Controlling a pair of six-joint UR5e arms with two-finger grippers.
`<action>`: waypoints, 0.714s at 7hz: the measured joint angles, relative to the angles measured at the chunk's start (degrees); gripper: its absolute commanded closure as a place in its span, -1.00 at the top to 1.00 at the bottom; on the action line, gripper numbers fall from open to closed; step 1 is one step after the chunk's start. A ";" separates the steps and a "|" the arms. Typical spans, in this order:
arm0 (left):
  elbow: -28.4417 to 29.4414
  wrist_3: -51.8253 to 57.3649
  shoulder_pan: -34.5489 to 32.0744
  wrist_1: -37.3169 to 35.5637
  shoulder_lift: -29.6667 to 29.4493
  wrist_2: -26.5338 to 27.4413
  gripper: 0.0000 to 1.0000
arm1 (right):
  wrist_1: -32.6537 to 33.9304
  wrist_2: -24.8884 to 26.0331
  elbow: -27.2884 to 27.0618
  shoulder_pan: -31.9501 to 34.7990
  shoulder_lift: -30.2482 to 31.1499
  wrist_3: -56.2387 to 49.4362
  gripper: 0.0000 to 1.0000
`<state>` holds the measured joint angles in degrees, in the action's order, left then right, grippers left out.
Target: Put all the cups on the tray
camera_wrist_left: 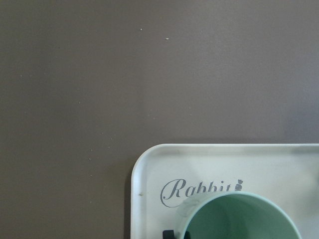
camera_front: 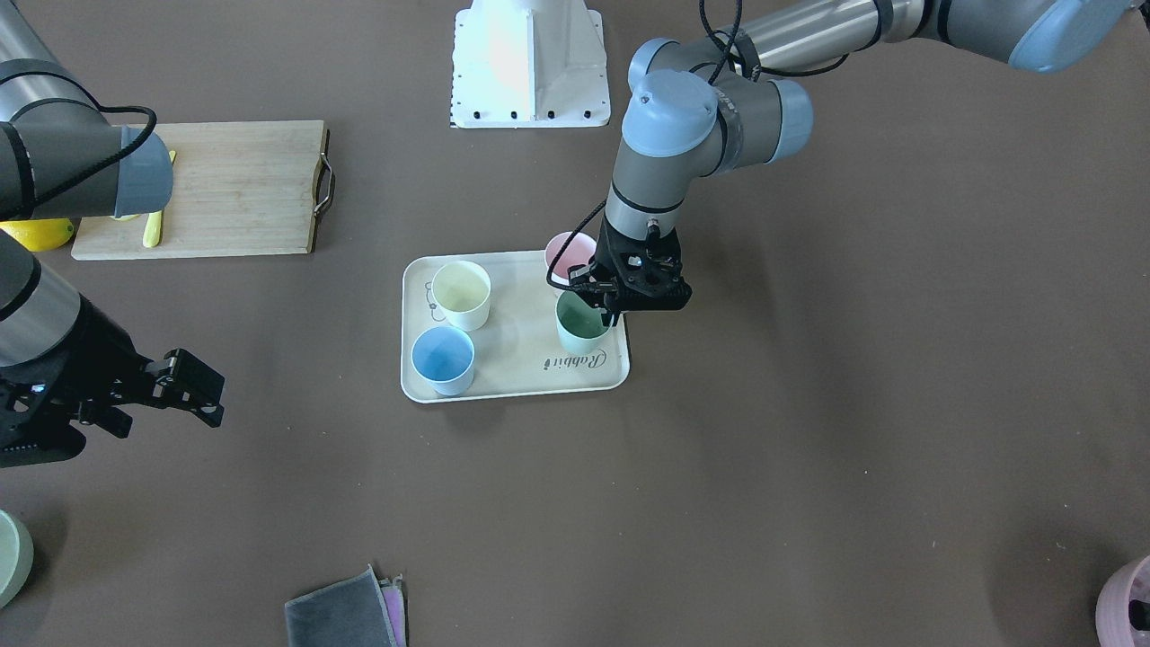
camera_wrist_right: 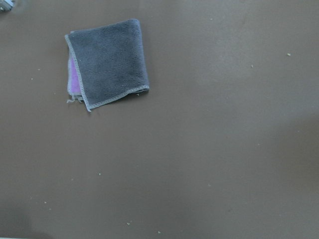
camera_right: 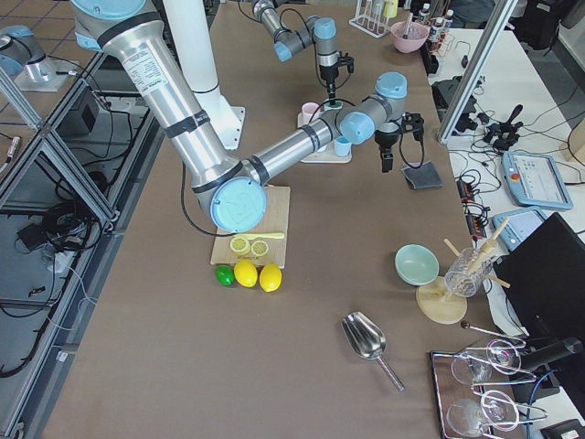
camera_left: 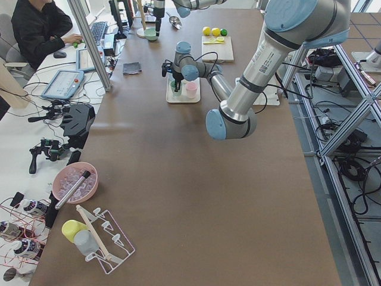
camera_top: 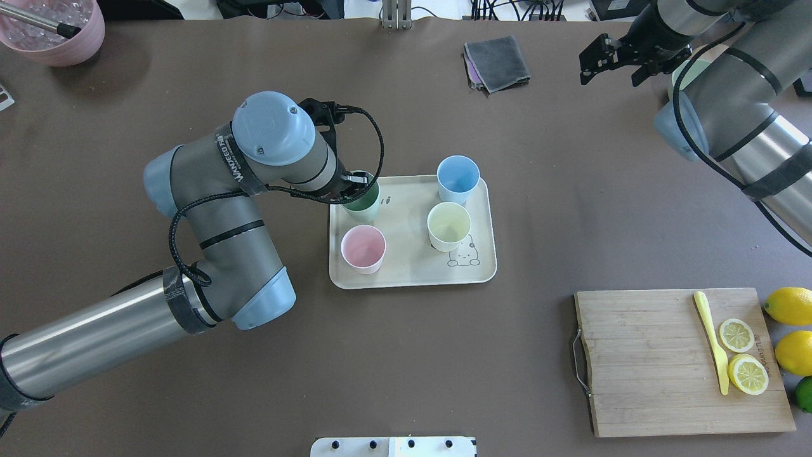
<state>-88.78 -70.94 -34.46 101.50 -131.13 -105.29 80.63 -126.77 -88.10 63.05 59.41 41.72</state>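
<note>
The cream tray (camera_front: 521, 377) (camera_top: 412, 274) lies mid-table with all four cups standing on it: yellow (camera_front: 462, 292) (camera_top: 449, 225), pink (camera_front: 568, 254) (camera_top: 363, 247), blue (camera_front: 443, 358) (camera_top: 457, 178) and mint green (camera_front: 579, 331) (camera_top: 366, 203). My left gripper (camera_front: 600, 304) (camera_top: 352, 187) hangs over the green cup's rim. In the left wrist view one fingertip (camera_wrist_left: 168, 233) shows just outside the green cup (camera_wrist_left: 239, 219), and the gripper is closed on its wall. My right gripper (camera_front: 193, 386) (camera_top: 612, 60) is open and empty, far from the tray.
A wooden cutting board (camera_front: 207, 189) (camera_top: 660, 368) with lemon slices and a yellow knife lies on the robot's right. A folded grey cloth (camera_top: 498, 62) (camera_wrist_right: 107, 62) lies at the far edge. A pink ribbed pot (camera_top: 54, 32) stands at the far left corner.
</note>
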 measured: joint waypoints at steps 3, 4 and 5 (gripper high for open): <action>0.32 0.10 0.36 3.22 0.28 2.11 0.95 | 6.62 -0.07 -0.14 4.42 0.85 -3.45 1.00; -0.48 0.32 -0.35 3.29 0.40 2.28 0.95 | 9.08 0.04 0.00 5.99 1.37 -7.27 1.00; -2.18 0.78 -1.64 3.19 1.21 2.24 0.95 | 11.18 -0.43 -0.47 8.10 2.98 -11.44 1.00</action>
<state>-90.96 -70.16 -36.10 104.69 -129.92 -103.04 91.81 -127.20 -88.57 71.15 62.39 30.28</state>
